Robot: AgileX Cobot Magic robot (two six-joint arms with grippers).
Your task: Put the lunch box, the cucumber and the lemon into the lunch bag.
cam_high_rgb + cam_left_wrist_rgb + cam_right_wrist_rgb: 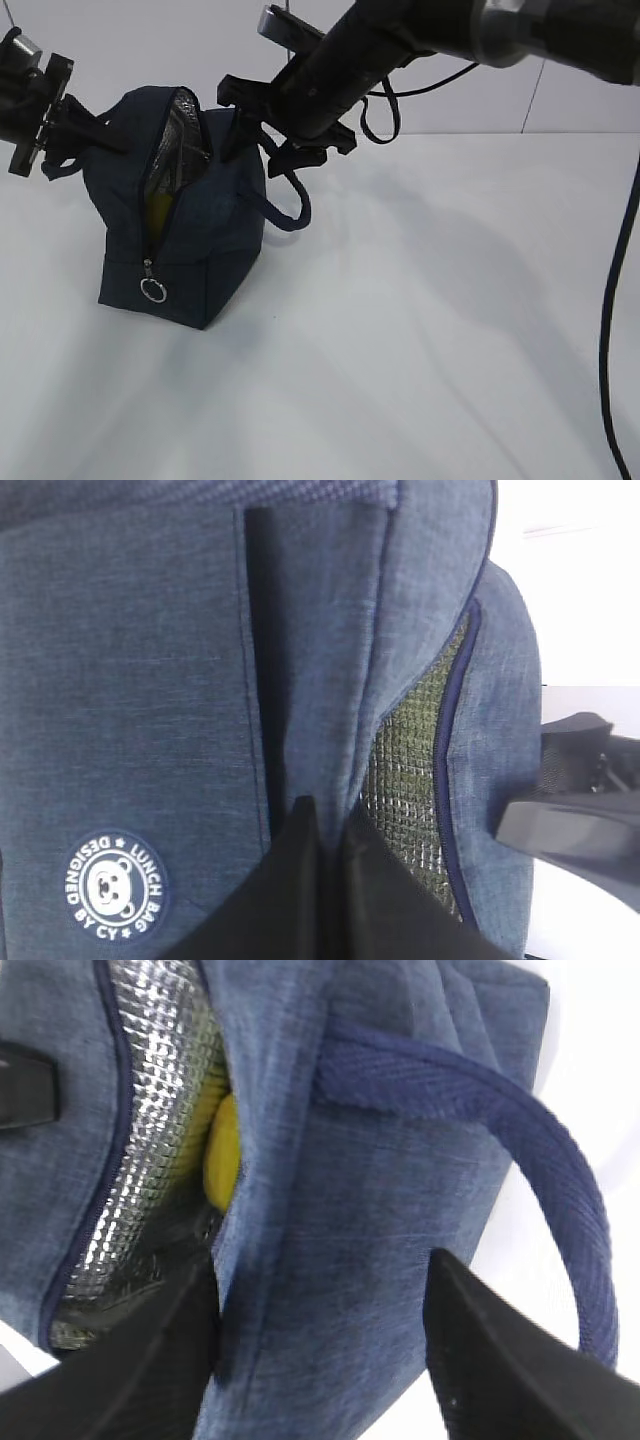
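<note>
The lunch bag (pixel 190 250) is pinched shut-tight by the left gripper (pixel 325 880). Its other side is straddled by the spread-apart right gripper (pixel 320 1360). The lemon (pixel 222 1155) is seen inside.

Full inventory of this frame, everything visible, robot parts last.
lunch bag: 1, dark navy, upright on the table's left part, top zipper open, silver foil lining showing.
zipper ring pull: 1, metal, hanging low on the bag's near end.
loop handle: 1 clearly seen, navy, drooping on the bag's right side.
round logo patch: 1, navy with white print, on the bag's side.
lemon: 1, yellow, inside the bag against the foil lining.
lunch box, cucumber: not visible.
table: 1, white.
black cable: 1, hanging at the right edge.
left gripper: jaws closed on bag fabric beside the opening.
right gripper: jaws apart, straddling the bag's right wall.
</note>
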